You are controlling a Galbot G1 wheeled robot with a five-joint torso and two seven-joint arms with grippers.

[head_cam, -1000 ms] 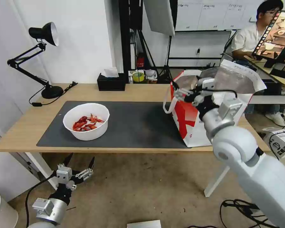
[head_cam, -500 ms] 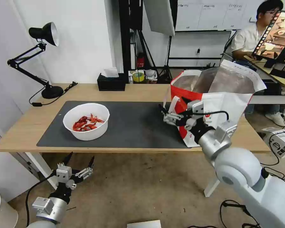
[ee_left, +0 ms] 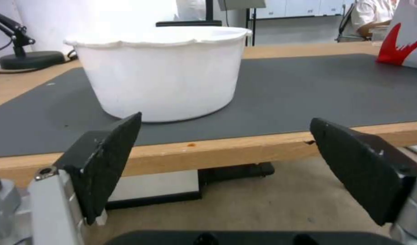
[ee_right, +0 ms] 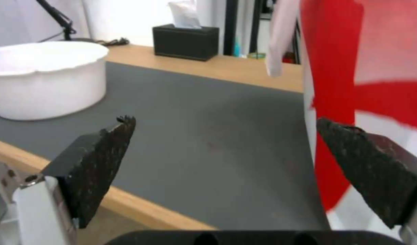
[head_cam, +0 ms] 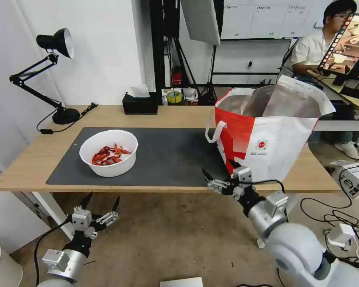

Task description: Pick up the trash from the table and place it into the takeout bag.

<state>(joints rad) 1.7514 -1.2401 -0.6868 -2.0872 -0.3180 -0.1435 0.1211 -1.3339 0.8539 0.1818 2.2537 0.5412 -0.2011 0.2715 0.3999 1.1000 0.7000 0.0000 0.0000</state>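
The right gripper (head_cam: 221, 178) has come away from the takeout bag (head_cam: 267, 139): a second ago it was up at the bag's open mouth, half a second ago it hung in front of the red side panel, and now it sits low at the front edge of the table (head_cam: 28, 167), just off the front right corner of the dark mat (head_cam: 175, 159), its fingers spread wide with nothing between them. That retreat with nothing in its grasp suggests a drop into the bag is finished and the arm is pulling back to its rest. The bag stands upright at the right end of the tabletop, mouth open and foil lining showing, in the same spot as before. The one piece of trash in sight on the tabletop is the white bowl of crayfish shells (head_cam: 109, 152), unmoved on the left part of the mat near its front edge, so the task looks unfinished. The left gripper (head_cam: 95, 203) hangs below the front edge under the bowl, fingers splayed and empty, parked as it was in both earlier frames.
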